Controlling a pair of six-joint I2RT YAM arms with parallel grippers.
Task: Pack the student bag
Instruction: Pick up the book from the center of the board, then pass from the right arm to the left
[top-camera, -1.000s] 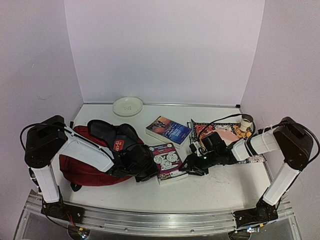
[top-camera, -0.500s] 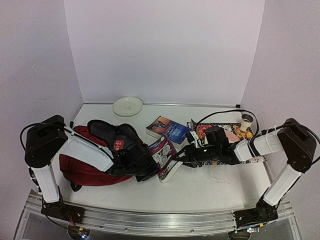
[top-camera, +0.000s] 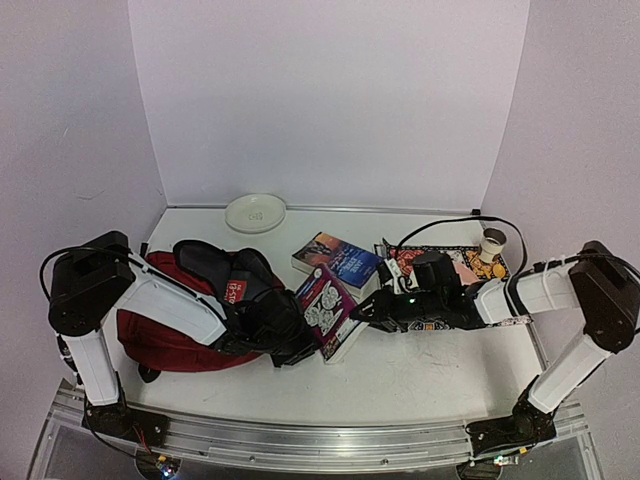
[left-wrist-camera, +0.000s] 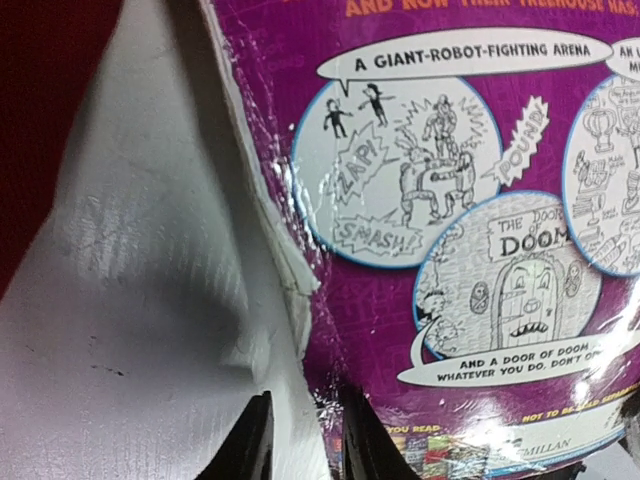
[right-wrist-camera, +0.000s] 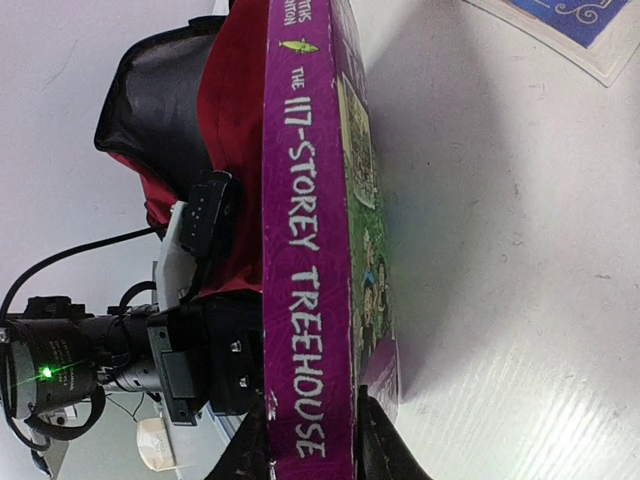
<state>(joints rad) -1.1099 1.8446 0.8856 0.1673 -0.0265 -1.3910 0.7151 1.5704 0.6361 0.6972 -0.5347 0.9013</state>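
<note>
Your student bag (top-camera: 165, 325) lies by the left edge, toward the near-left corner. At its right end sits the left gripper (left-wrist-camera: 303, 415), fingers nearly together (whether they pinch anything, you cannot tell). Mid-worktop, the right gripper (right-wrist-camera: 312, 440) clamps the 117-Storey Treehouse book (right-wrist-camera: 305, 250) by its spine, tilted on edge.

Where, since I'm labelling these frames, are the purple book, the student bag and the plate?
purple book (top-camera: 323, 306): top view, illustrated cover.
student bag (top-camera: 165, 350): top view, red lower side.
plate (top-camera: 255, 212): top view, its centre.

Robot lab (bare white walls (top-camera: 330, 100), aluminium rail (top-camera: 300, 440)).
</note>
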